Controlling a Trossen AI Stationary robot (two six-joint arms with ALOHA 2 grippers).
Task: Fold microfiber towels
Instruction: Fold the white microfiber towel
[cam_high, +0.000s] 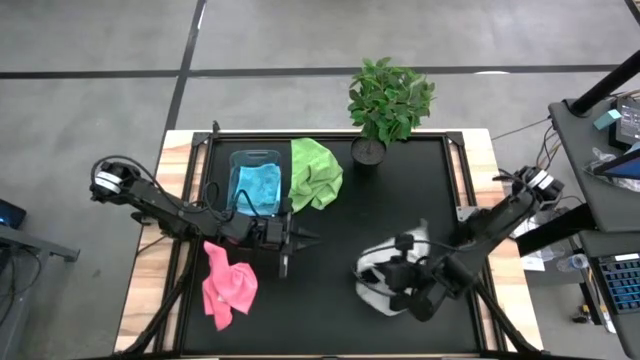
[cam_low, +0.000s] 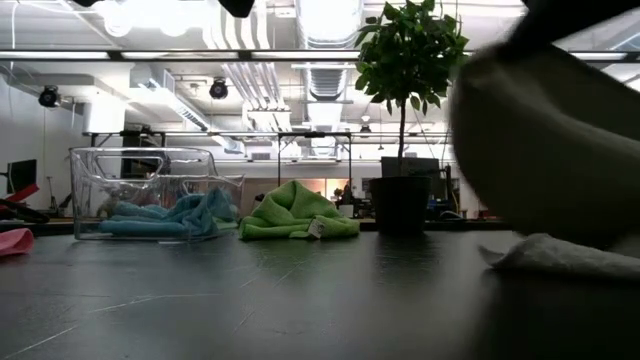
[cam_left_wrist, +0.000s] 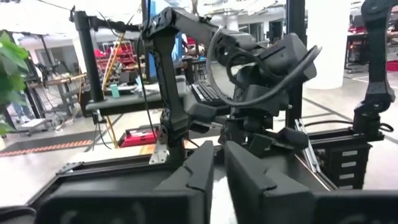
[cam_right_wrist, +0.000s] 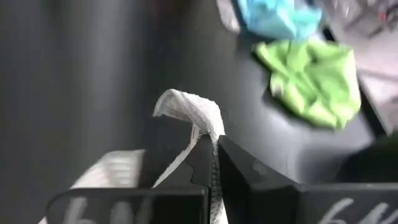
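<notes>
I read the right pincer (cam_right_wrist: 214, 158) as clamped on the pale grey-white towel (cam_high: 380, 272). In the right wrist view its two fingers are pressed together with a pinched ridge of that cloth standing up between them. In the high view this pincer sits over the towel at the near right of the black surface (cam_high: 420, 180). The towel is bunched, so I cannot give it a clear long axis. In the low view a flat part of it lies on the surface at the right, and a large blurred pale mass fills the space above it.

The left pincer (cam_high: 300, 238) is over the surface left of centre. It points toward the right arm and carries nothing. In the left wrist view its fingers (cam_left_wrist: 249, 180) stand almost together with a narrow slit between them.

Locations of the other towels, as I see them:
- The pink towel (cam_high: 228, 283) lies crumpled at the near left edge of the surface, its long axis running roughly from far to near.
- A light blue towel (cam_high: 259, 188) lies inside the clear plastic bin (cam_high: 238, 160) at the far left.
- The lime green towel (cam_high: 314, 174) lies heaped just beside the bin, a narrow gap away from its right side.

A potted plant (cam_high: 385, 105) stands at the far edge, right of the green towel.
</notes>
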